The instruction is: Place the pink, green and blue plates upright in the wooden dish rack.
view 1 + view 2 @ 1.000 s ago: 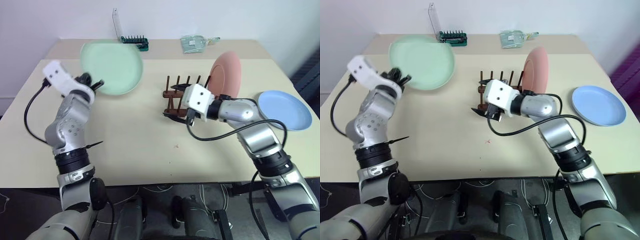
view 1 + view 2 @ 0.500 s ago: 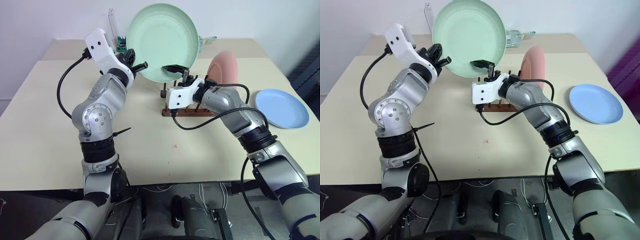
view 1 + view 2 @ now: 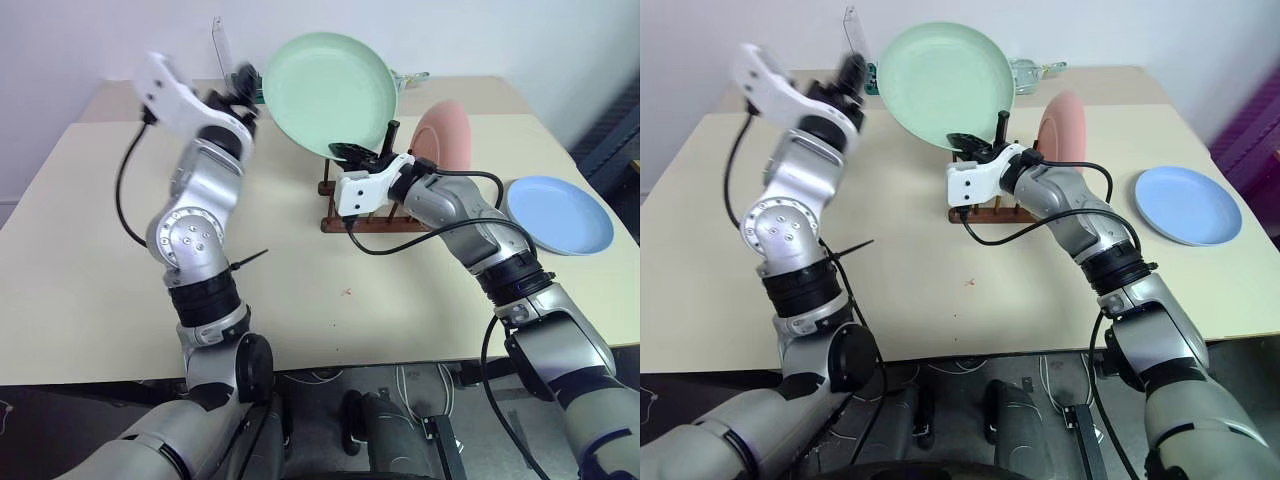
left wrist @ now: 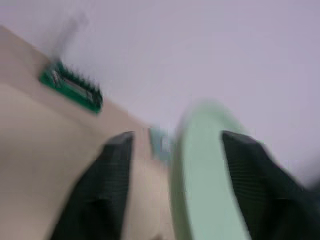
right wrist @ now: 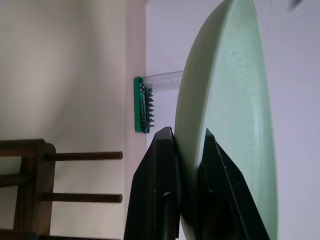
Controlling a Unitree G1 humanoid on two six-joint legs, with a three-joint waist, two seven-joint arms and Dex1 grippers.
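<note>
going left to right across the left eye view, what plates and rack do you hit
green plate → wooden dish rack → pink plate → blue plate

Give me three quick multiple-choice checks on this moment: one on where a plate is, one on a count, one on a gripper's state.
1. Where is the blue plate?
A. Flat on the table, to the right of the rack
B. Upright in the rack
C. In the left gripper

2. How many plates stand in the rack?
A. None
B. One
C. Two

3. What is the right gripper doing?
A. Open over the table
B. Shut on the green plate's rim
C. Shut on a rack peg

Answers:
1. A, it lies flat on the table, apart from the rack.
2. B, the pink plate alone stands there.
3. B, its fingers pinch the rim of the green plate, while the left gripper is open and clear of the rim.
</note>
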